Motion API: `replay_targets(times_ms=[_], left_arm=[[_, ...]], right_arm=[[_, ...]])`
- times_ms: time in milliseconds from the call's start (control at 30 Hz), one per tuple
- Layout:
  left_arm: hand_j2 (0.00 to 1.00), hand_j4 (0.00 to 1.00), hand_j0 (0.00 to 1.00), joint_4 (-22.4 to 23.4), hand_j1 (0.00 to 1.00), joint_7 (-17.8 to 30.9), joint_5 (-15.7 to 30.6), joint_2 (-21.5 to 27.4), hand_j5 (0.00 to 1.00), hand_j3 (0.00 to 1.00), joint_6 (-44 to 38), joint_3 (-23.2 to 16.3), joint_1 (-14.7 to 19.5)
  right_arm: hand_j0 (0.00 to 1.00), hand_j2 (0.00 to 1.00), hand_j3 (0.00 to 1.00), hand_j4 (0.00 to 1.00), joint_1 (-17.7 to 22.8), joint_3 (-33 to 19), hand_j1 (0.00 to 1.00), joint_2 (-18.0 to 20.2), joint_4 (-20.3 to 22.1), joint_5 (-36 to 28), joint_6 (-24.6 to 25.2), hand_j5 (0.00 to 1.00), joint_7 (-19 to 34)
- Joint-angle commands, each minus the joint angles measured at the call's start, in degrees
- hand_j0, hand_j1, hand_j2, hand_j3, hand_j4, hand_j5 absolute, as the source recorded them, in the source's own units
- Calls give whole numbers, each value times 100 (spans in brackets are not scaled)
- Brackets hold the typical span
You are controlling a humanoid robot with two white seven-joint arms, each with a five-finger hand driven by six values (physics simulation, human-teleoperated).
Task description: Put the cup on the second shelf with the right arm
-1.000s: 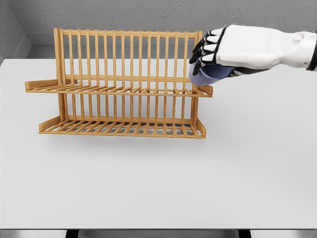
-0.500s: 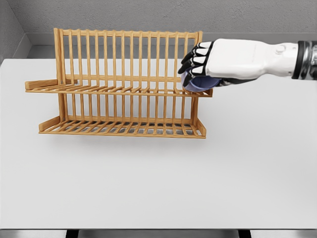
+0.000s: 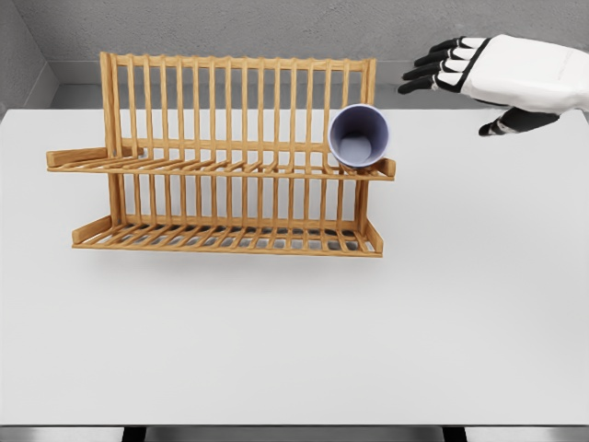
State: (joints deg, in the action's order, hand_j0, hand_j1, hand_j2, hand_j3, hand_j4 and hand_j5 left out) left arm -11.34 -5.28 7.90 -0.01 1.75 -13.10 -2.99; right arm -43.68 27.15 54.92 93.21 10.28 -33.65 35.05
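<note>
Cup [image 3: 359, 136] standing upright at right end of rack [image 3: 221, 157] upper shelf; right hand [image 3: 502, 74] hovering beyond, fingers [image 3: 433, 66] spread, holding nothing.

cup [image 3: 359, 136] on rack [image 3: 221, 166] upper shelf, right end | rack on table [image 3: 294, 331], left-centre

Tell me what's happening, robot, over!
Right hand open, holding nothing, up right of the rack. Cup standing upright at the right end of the rack's upper shelf, mouth toward camera. Nothing in the way.
</note>
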Motion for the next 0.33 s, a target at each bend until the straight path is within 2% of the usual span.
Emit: replay_targets(times_ms=[0, 100, 167, 233, 300], left_arm=[[100, 100, 100, 0, 100, 1, -8, 1, 100, 100, 1, 1, 0], [100, 100, 100, 0, 100, 1, -8, 1, 100, 100, 1, 1, 0], [100, 100, 100, 0, 100, 1, 1, 1, 100, 100, 1, 1, 0], [100, 100, 100, 0, 100, 1, 1, 1, 100, 100, 1, 1, 0], [100, 100, 100, 0, 100, 1, -8, 1, 100, 100, 1, 1, 0]], right_arm=[[100, 100, 100, 100, 44, -350, 100, 247, -470, -26, -1, 100, -5], [100, 100, 100, 100, 703, -377, 100, 168, -708, 149, 16, 100, -5], [100, 100, 100, 100, 932, -386, 100, -8, -901, 158, 7, 100, -5], [100, 100, 100, 100, 993, -377, 100, -131, -1138, 167, 7, 100, -5], [100, 100, 100, 100, 993, -377, 100, -157, -1147, 167, 7, 100, -5]])
